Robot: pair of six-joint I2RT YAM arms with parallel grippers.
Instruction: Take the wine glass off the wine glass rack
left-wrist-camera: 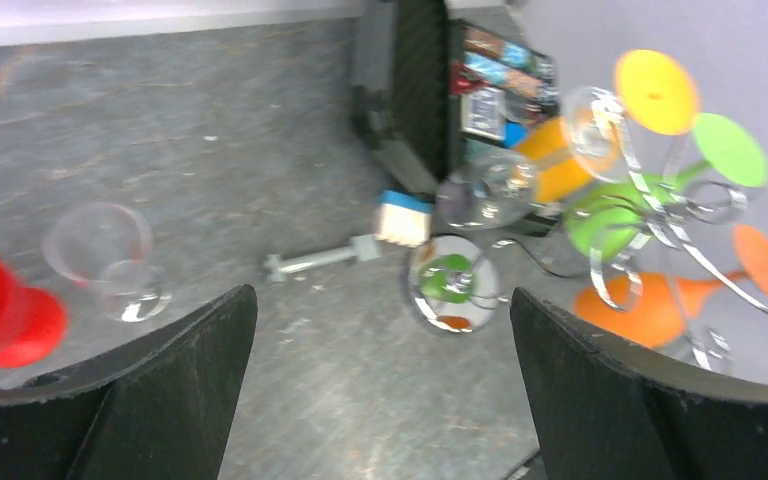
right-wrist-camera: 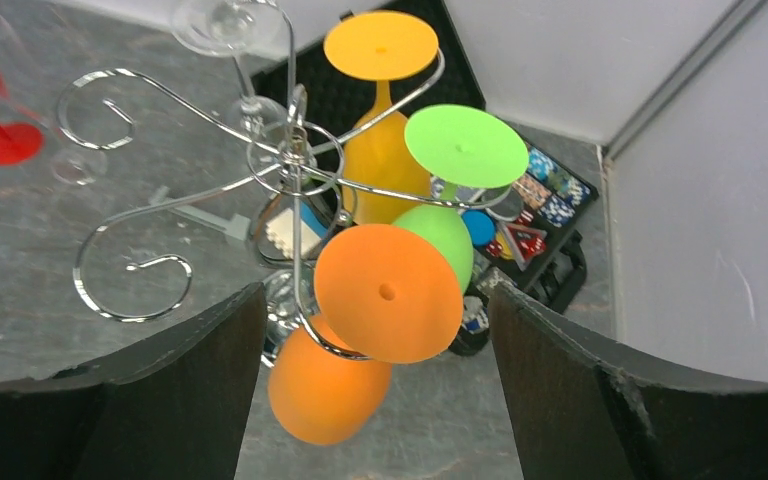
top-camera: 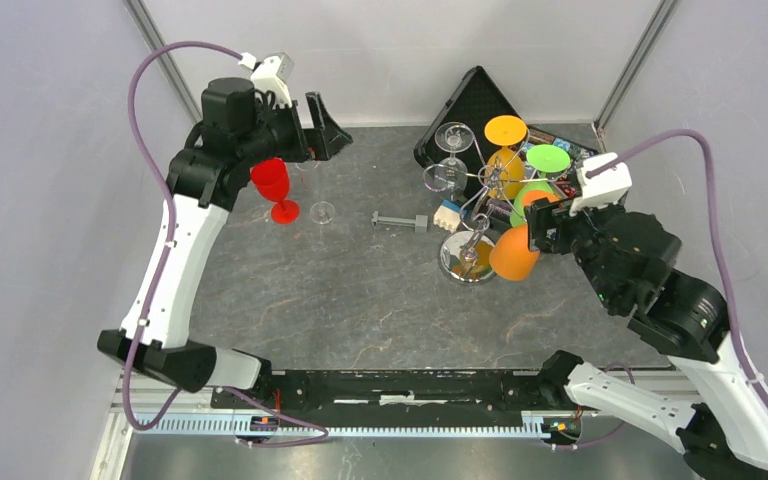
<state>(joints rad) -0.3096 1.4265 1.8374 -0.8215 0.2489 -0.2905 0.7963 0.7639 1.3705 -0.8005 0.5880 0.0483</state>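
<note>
**orange glass hangs between open fingers, not yet gripped**

the right gripper (right-wrist-camera: 375, 292) is spread wide at the rack (left-wrist-camera: 452, 283), which stands on the right side of the table in front of a black case (top-camera: 465, 105). the orange glass (right-wrist-camera: 325, 390) hangs upside down from one of the curled wire arms on the near side. its flat foot sits above the wire and its bowl is below. in the wrist view the glass sits between the two fingers with a gap on each side, so nothing is held. a yellow glass (right-wrist-camera: 380, 150), a green glass (right-wrist-camera: 440, 232) and a clear glass (top-camera: 453, 136) hang from other arms.

the left gripper (left-wrist-camera: 382, 300) is also wide open and empty, well away at the back left. it is near a red glass (top-camera: 272, 188) and a small clear one (top-camera: 323, 211) standing on the table.

the orange glass looks matte and opaque, probably plastic, so likely light and not very brittle. its bowl is round and smooth and could slip out of a pinch. the widest part of the bowl looks like the best place to take hold, squeezed gently. the stem seems to run through the wire slot, so the glass probably has to slide outward along the arm rather than be pulled straight down. the rack is thin wire on a small base, so a snag could tip it or swing the neighbouring glasses.
</note>
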